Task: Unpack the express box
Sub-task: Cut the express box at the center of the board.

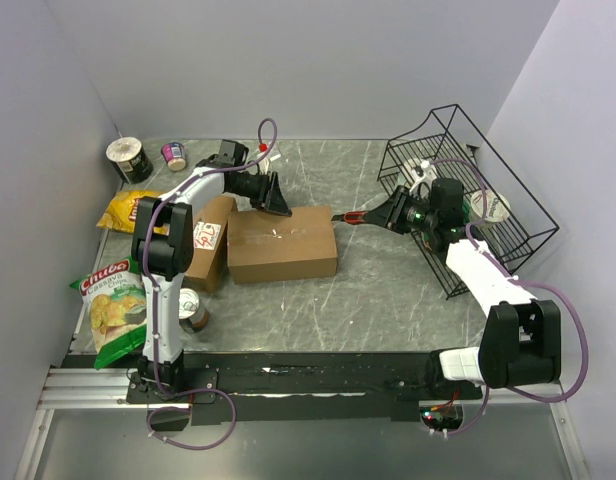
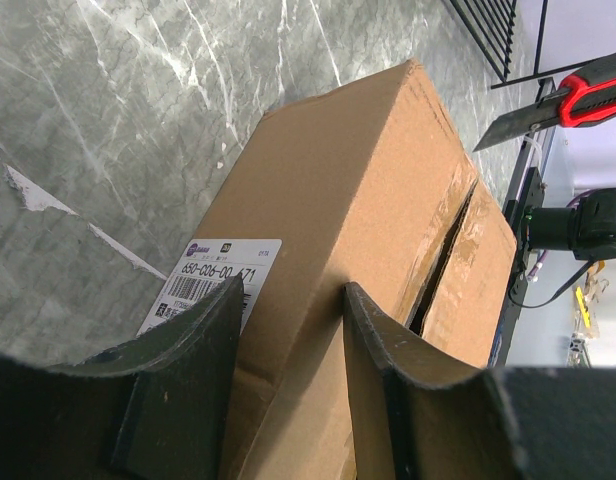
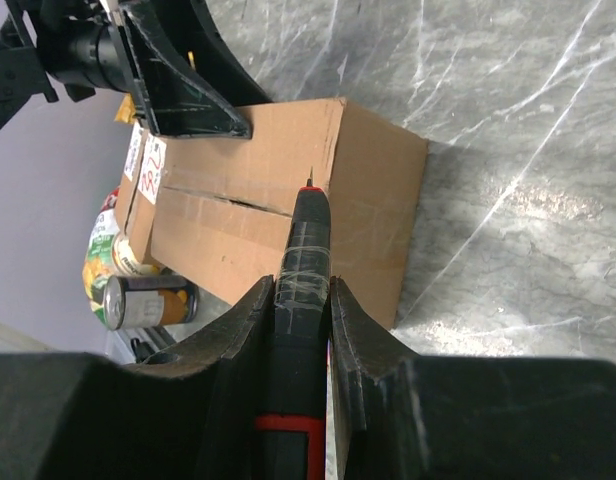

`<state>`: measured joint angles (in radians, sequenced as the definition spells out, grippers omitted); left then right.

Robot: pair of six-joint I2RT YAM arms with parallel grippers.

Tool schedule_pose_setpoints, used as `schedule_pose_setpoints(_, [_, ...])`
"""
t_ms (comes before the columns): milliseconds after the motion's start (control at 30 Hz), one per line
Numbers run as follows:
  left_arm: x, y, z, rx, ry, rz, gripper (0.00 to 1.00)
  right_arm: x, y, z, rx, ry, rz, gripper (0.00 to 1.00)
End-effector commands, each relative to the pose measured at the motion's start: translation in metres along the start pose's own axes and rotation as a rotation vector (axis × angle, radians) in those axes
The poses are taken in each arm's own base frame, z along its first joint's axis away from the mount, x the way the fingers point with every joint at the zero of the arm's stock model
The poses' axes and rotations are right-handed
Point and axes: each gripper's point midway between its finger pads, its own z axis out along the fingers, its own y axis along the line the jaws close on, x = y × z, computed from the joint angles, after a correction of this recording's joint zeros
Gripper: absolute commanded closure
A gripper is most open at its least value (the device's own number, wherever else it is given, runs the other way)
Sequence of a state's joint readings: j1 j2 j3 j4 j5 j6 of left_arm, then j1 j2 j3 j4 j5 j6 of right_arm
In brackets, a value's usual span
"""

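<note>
Chips bag (image 1: 113, 300): lower left of the top view, on the table (image 1: 388, 290), with a can (image 1: 193, 310) just beside it.
Express box (image 1: 283, 245): middle of the table, flaps down, its top seam split into a dark gap.
Right jaws: clenched on a red-and-black knife (image 3: 306, 235), whose blade points at the box's right end.
Left jaws: parted, tips resting over the middle of the box's far edge.
Second box (image 1: 210, 250): just beside the express box, on its left.
Wire basket (image 1: 488, 190): upper right.

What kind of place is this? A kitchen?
Probably a robot test lab: two arms bolted to a table, plain walls around, the right gripper holding a knife by a cardboard box.
</note>
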<state>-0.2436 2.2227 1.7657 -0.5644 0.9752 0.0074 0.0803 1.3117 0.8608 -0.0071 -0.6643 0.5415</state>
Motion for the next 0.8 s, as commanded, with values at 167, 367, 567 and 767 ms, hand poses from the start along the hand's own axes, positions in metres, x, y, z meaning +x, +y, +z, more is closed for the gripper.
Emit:
schedule_pose_setpoints(167, [0.048, 0.079, 0.012, -0.277, 0.117, -0.026, 0.99, -0.02, 0.008, -0.006, -0.003, -0.074, -0.068, 1.0])
schedule_pose_setpoints(367, [0.049, 0.079, 0.014, -0.273, 0.12, -0.029, 0.99, -0.018, 0.005, -0.007, 0.003, -0.07, -0.069, 1.0])
schedule_pose_setpoints(567, [0.05, 0.079, 0.015, -0.27, 0.123, -0.031, 0.99, -0.012, 0.001, -0.005, 0.008, -0.051, -0.059, 1.0])
schedule_pose_setpoints(767, [0.051, 0.08, 0.014, -0.273, 0.123, -0.031, 0.99, -0.012, -0.002, -0.004, 0.017, -0.051, -0.059, 1.0])
